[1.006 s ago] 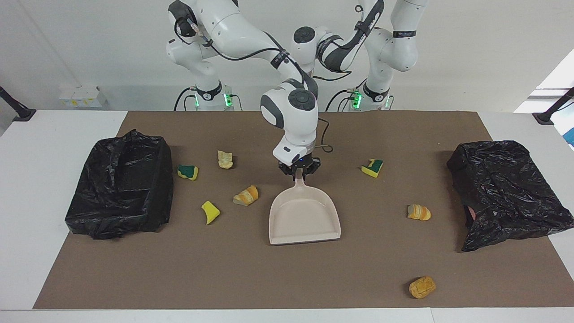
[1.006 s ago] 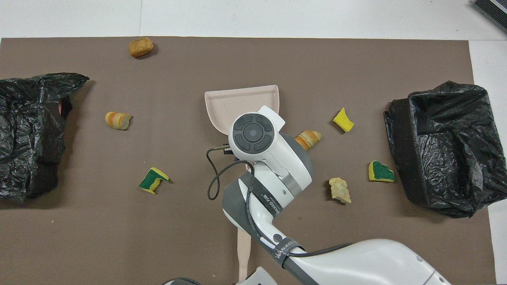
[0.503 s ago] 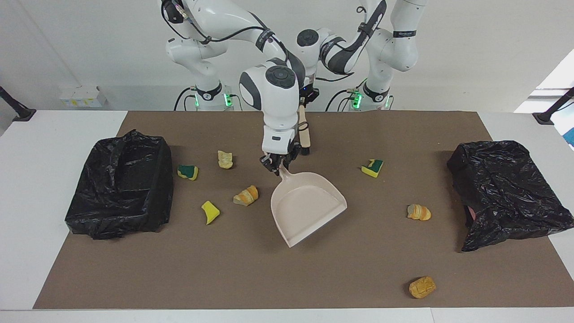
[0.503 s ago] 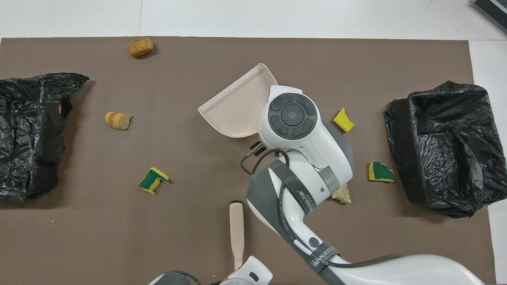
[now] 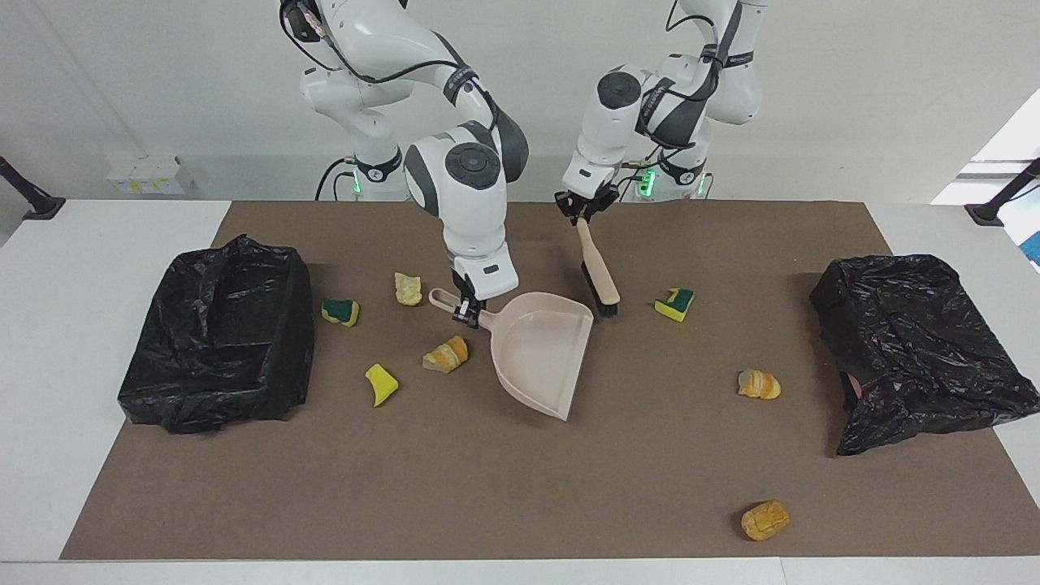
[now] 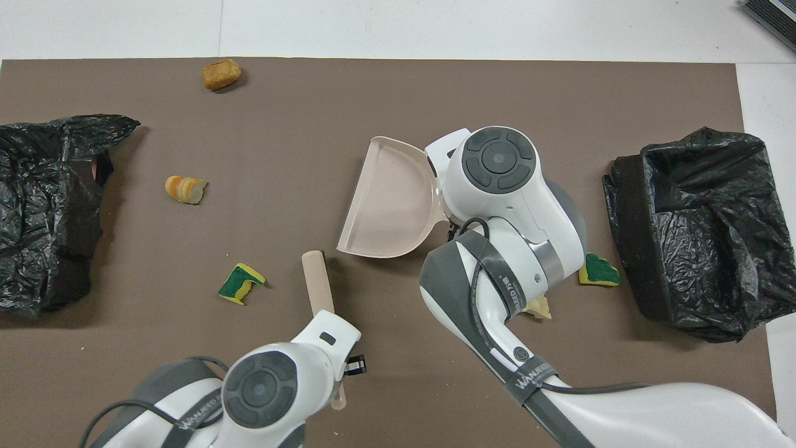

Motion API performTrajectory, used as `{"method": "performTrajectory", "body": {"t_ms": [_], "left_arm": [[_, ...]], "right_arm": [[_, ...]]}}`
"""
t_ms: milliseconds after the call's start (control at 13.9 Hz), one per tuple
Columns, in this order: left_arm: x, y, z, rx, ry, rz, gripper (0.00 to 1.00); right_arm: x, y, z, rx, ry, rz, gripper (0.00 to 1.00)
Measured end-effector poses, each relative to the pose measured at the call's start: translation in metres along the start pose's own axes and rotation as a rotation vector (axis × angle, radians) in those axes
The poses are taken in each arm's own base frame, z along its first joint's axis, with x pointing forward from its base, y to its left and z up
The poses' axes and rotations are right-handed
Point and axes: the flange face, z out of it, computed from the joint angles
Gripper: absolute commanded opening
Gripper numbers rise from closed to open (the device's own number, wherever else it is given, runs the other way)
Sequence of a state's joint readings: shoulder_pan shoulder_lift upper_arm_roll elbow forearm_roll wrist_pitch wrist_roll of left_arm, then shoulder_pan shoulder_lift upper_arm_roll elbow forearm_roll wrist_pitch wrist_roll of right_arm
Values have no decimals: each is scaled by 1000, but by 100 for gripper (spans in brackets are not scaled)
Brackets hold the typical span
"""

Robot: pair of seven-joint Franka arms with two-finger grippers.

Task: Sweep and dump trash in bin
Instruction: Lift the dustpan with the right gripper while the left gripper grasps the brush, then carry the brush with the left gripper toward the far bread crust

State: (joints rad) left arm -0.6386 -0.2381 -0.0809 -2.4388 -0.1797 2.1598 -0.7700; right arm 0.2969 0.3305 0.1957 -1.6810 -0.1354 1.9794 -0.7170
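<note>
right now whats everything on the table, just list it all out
dustpan: 1, beige, mid mat, held by its handle
brush: 1, beige with dark bristles, beside the dustpan, bristles down by the mat
sponge scraps: 3; yellow-green and plain yellow toward the right arm's end, yellow-green toward the left arm's end
bread chunks: 4, tan-orange; two by the dustpan handle, two toward the left arm's end
bag-lined bins: 2, black, one at each end of the mat
mat: 1, brown
right gripper: shut on the dustpan handle
left gripper: shut on the brush handle
</note>
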Motion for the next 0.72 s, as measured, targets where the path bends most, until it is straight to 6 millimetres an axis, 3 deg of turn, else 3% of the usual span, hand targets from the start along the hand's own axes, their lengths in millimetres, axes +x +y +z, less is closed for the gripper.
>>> {"method": "performTrajectory", "body": {"t_ms": [288,575,719], "left_arm": [[91,-51,-28,25,36,21,0],[181,-79,-55,31,101,25,0],[215,-88,-65,41,133,35,0]], "right_arm": [[4,-24,8,-7,-50,-145,0],[4,-33,8,-25,-83,-233,0],[2,-37,15,-14,-97,-242,0]]}}
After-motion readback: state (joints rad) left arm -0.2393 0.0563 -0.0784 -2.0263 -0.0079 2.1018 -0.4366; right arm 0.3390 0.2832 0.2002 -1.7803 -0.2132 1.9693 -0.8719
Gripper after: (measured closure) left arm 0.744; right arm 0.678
